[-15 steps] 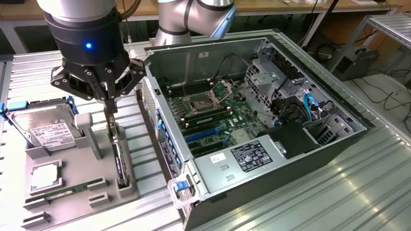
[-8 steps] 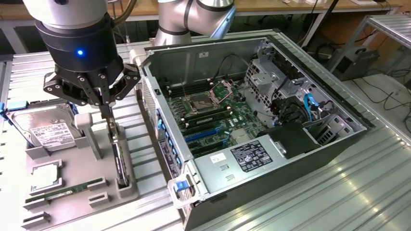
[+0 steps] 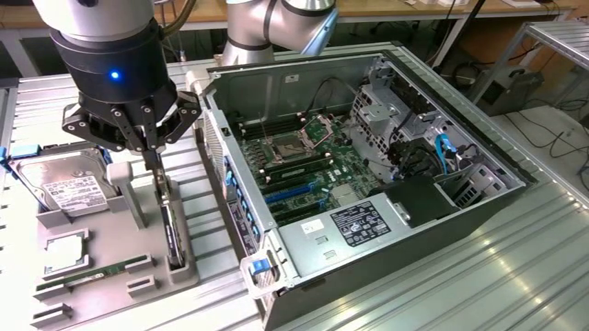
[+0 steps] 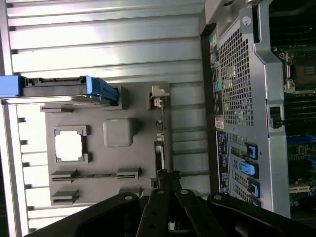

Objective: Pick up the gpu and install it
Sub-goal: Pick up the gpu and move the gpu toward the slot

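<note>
Our arm (image 3: 276,27) bends over from the back. Our wrist (image 3: 110,62) points straight down. Our gripper (image 3: 158,181) hangs low, with its two fingers (image 4: 159,190) pressed close together, just above the thin top edge of the gpu (image 3: 172,238).

Labels on the hard drive (image 3: 69,186) and power supply (image 3: 363,222) are unreadable.

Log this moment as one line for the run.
stage: pickup | hand: at gpu | gpu: on edge in gray tray | case: open
</note>
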Controlling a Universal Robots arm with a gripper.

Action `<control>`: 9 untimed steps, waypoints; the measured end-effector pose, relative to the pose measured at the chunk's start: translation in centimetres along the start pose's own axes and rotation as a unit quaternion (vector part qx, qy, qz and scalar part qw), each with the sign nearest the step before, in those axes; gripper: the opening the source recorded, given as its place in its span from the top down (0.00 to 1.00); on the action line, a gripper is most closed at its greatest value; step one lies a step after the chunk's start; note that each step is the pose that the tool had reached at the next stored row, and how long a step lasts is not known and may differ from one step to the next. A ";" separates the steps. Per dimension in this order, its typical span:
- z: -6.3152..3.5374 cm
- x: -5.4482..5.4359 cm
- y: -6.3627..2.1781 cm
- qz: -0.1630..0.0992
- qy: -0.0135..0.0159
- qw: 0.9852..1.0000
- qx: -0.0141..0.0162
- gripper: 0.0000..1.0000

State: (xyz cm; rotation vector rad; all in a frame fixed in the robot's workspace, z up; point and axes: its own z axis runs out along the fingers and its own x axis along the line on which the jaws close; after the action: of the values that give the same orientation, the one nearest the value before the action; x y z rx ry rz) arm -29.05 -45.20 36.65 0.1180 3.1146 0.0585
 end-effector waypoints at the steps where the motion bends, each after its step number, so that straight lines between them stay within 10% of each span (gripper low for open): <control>1: 0.00 0.0 0.00 0.000 0.000 1.000 0.000 0.89; 6: 0.00 0.0 0.00 0.000 0.000 1.000 0.000 0.83; 7: 1.15 0.0 -0.04 0.000 0.000 1.000 0.001 0.64; 9: 3.91 0.5 -0.22 0.001 0.000 1.000 0.001 0.64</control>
State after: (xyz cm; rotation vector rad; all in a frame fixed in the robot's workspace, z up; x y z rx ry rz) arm -29.48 -45.24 32.72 0.1215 3.1144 0.0570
